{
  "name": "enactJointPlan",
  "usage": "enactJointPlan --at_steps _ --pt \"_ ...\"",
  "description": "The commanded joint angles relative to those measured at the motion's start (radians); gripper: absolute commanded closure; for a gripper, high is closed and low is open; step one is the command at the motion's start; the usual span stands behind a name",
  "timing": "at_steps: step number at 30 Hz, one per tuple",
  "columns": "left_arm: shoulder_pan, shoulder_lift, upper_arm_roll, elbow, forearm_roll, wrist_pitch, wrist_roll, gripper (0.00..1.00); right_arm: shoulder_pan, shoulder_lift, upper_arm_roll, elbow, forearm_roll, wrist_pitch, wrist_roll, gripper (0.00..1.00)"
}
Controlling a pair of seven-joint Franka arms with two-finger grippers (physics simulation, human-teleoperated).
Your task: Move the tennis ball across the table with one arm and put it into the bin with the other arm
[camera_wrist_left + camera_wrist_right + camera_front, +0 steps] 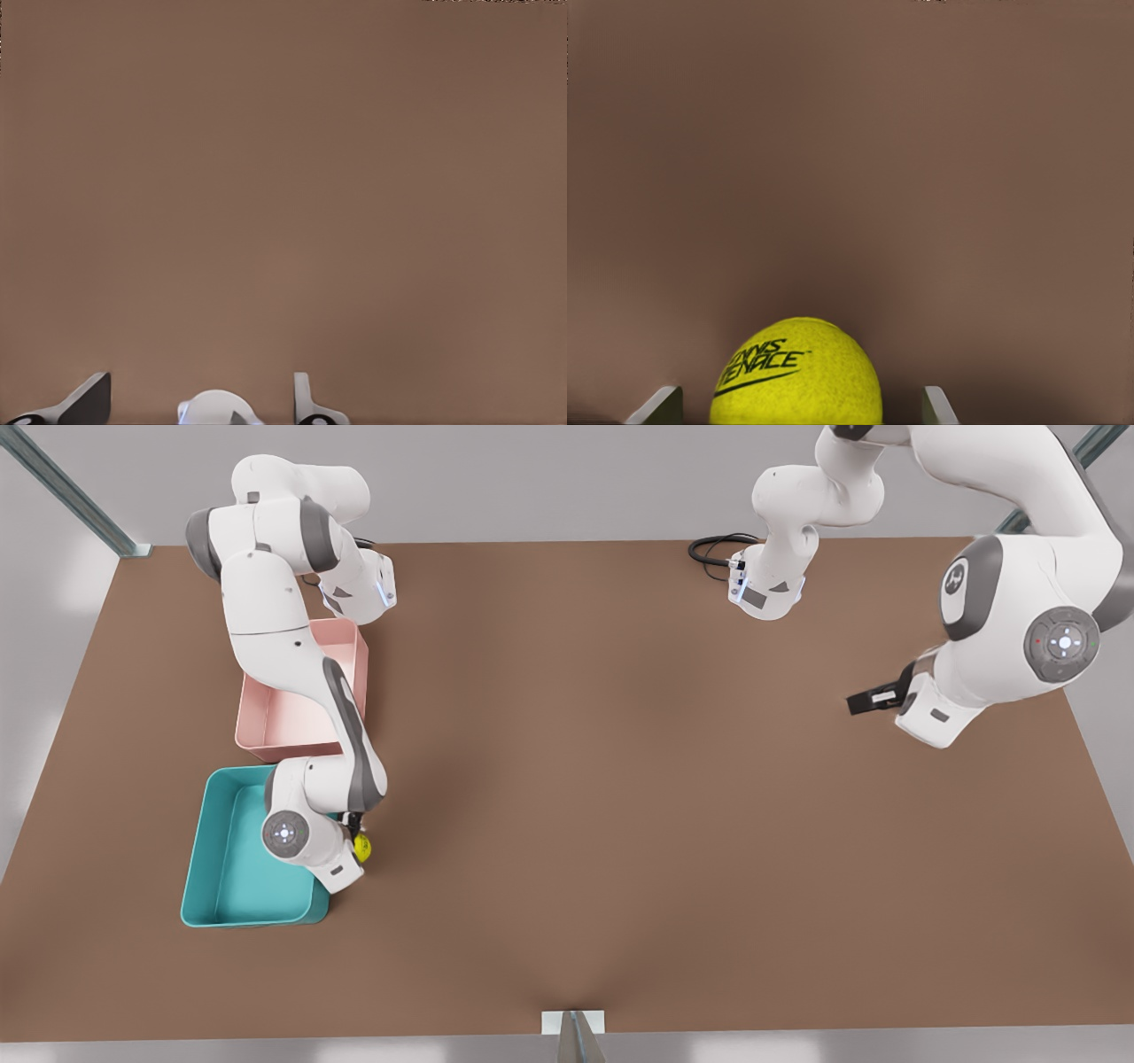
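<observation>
The small yellow-green fuzzy tennis ball (361,847) was seen between the fingers of the right gripper (358,841), just beside the near-right corner of the teal rectangular plastic bin (232,886) and outside its wall, over the large flat brown table (620,779). In the right wrist view the ball (797,372) sat between two fingertips (656,405) with a gap visible on each side, so whether it was actually clamped could not be told. The ball was judged to be light, springy and felt-covered, hence grippy rather than slippery, yet prone to roll and bounce if dropped; it was best taken across its widest middle, with the pads square to it. The left gripper (873,698) waited well apart at the front view's right, over bare table, its fingers (84,400) spread and holding nothing. Counted: one ball, one teal bin, one pink rectangular plastic tray (288,717) beside it, two arms, and one black coiled cable (713,547) at the far edge.
</observation>
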Motion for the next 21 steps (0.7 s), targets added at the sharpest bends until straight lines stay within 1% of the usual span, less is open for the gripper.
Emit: enactJointPlan --at_steps 1,6,11,13,15,21 --pt "0.008 -0.001 -0.001 0.0 -0.01 -0.002 0.034 0.0 -0.002 -0.001 0.0 -0.001 0.002 0.042 -0.496 0.0" --pt "0.003 0.004 -0.001 0.0 -0.036 -0.022 0.036 0.0 -0.001 -0.019 0.0 -0.016 0.006 0.03 -0.493 0.0" --pt "0.003 0.004 -0.002 -0.004 -0.036 -0.016 0.036 0.0 -0.001 -0.067 0.0 -0.099 0.022 0.042 -0.482 0.0" --pt "0.003 0.002 -0.007 -0.004 -0.036 -0.023 0.036 0.0 -0.002 -0.067 0.0 -0.136 0.034 0.09 -0.482 0.0" --pt "0.006 0.001 -0.038 0.0 -0.033 -0.034 0.028 0.0 -0.002 -0.062 0.0 -0.142 0.034 0.111 -0.482 0.0" --pt "0.006 0.014 -0.038 0.0 -0.034 -0.029 0.028 0.0 -0.002 -0.055 0.0 -0.141 0.034 0.119 -0.482 0.0"
